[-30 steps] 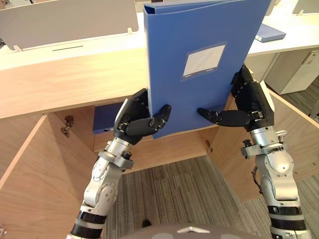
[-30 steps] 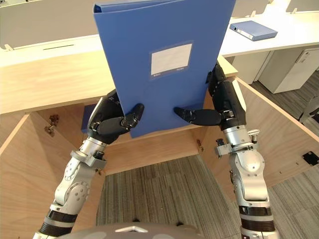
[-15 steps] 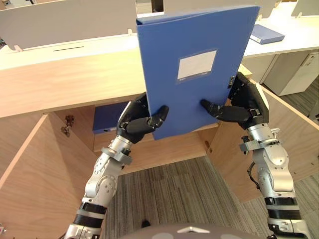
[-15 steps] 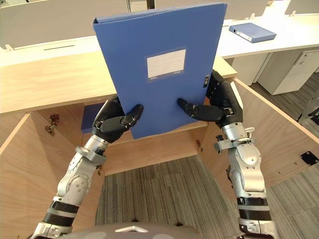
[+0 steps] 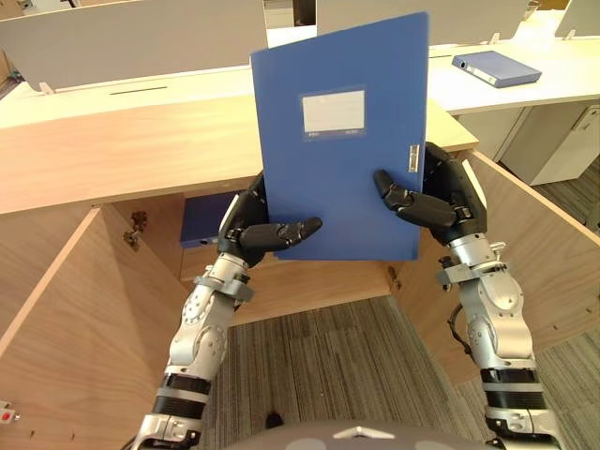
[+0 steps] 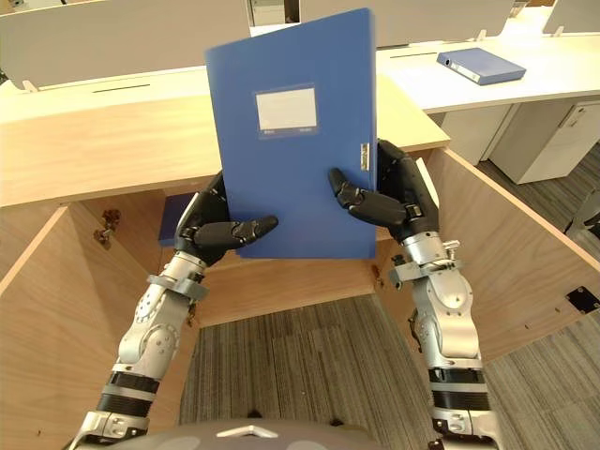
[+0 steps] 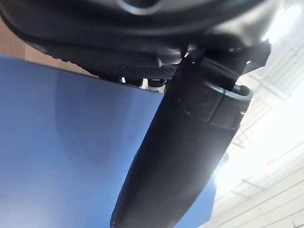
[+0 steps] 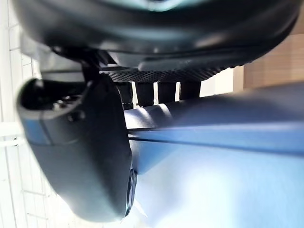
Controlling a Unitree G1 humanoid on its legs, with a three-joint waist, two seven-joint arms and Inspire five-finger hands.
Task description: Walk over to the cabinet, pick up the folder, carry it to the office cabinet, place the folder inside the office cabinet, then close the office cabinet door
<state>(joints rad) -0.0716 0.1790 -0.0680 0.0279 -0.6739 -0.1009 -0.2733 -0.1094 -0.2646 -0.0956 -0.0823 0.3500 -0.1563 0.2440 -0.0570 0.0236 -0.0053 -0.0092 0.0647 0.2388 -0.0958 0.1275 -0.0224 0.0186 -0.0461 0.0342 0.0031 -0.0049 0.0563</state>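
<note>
Here, folder [image 5: 342,178] held by right hand, left hand [image 5: 251,231] letting go, second folder [image 5: 201,221] inside open office cabinet [image 5: 112,159]

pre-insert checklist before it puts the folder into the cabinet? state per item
1. Grip, left hand on folder: not ok, fingers are opening at the front cover.
2. Grip, right hand: ok, thumb pinches the opposite edge.
3. Doors open: ok, left door and right door are swung out.
4. Folder lined up with the opening: not ok, it is upright with its upper part above the cabinet top.
5. Room inside: cannot tell; a second folder lies at the opening's left, the rest is hidden behind the held one.
</note>
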